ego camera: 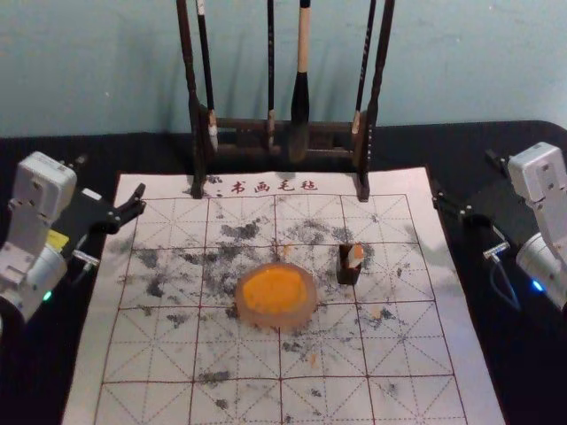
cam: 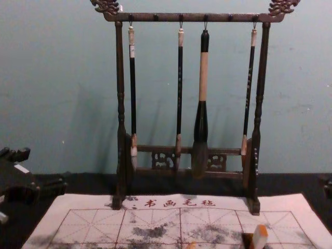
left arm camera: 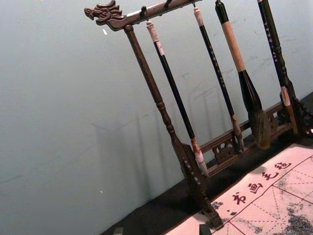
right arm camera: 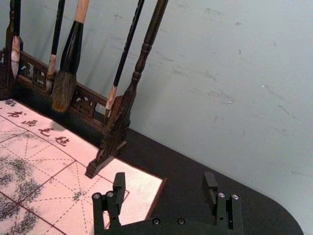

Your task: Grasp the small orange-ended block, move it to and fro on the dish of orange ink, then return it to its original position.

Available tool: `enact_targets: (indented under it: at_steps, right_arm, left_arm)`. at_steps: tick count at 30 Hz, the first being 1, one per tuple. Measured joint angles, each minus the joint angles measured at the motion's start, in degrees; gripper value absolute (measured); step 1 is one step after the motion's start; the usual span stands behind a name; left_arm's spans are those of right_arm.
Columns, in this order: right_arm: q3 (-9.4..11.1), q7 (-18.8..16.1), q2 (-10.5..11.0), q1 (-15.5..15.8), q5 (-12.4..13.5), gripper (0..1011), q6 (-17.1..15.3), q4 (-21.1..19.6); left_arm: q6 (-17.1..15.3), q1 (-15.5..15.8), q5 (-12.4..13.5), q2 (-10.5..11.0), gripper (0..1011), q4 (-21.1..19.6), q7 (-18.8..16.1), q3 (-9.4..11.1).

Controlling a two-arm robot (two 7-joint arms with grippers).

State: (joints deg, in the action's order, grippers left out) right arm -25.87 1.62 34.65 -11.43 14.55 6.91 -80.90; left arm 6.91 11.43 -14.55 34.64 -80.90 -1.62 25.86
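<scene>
While the block (ego camera: 355,257) sits in its holder (ego camera: 348,276), left pincer (ego camera: 111,176) and right pincer (ego camera: 462,175) gape wide, flanking the mat (ego camera: 425,354).

The place is looking like a calligraphy workspace: brushes (cam: 203,78) are hanging from a dragon-headed rack (cam: 192,17) before a wall (cam: 52,78), and a dish of orange ink (ego camera: 308,308) is sitting on a gridded, ink-smudged mat (ego camera: 159,354).

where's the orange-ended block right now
In the head view, the orange-ended block is at the small dark holder, right of the orange ink dish, on the mat.
</scene>
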Motion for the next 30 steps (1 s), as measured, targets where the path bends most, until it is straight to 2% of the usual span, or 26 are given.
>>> enact_targets:
  at_steps: [30]
  right_arm:
    - [0.0,0.0,0.0,0.0,0.0,1003,0.0,0.0]
  left_arm:
    - [0.0,0.0,0.0,0.0,1001,0.0,0.0,0.0]
